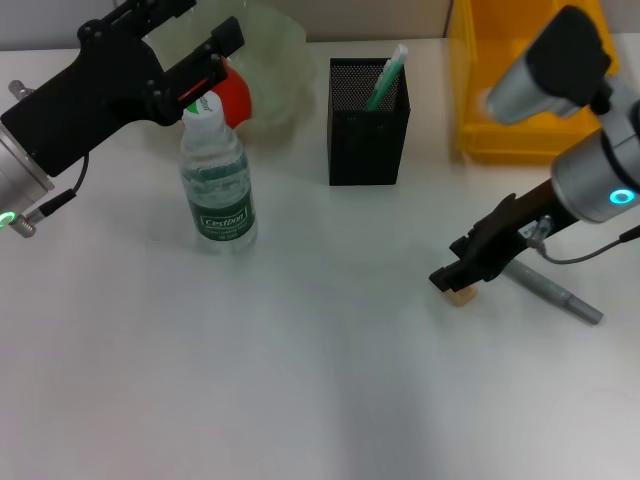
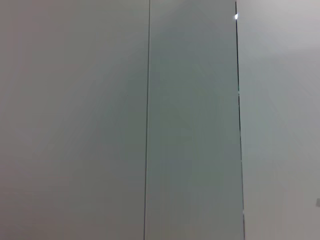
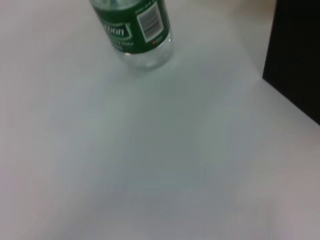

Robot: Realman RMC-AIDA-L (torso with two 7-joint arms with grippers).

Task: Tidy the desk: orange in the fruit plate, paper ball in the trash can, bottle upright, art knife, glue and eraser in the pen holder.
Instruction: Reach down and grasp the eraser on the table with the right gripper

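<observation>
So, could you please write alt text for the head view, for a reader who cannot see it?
A water bottle stands upright on a white desk, with the left pincer at its cap. At the right, the right pincer is low over a small eraser, beside a grey art knife. Behind stand a black mesh pen holder, a yellow bin and an orange in a plate.

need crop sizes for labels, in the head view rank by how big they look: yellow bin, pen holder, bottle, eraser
1. yellow bin, largest, though cut off by the frame edge
2. pen holder and bottle look about alike, so no ranking between them
3. eraser, smallest, partly hidden under the right pincer
</observation>
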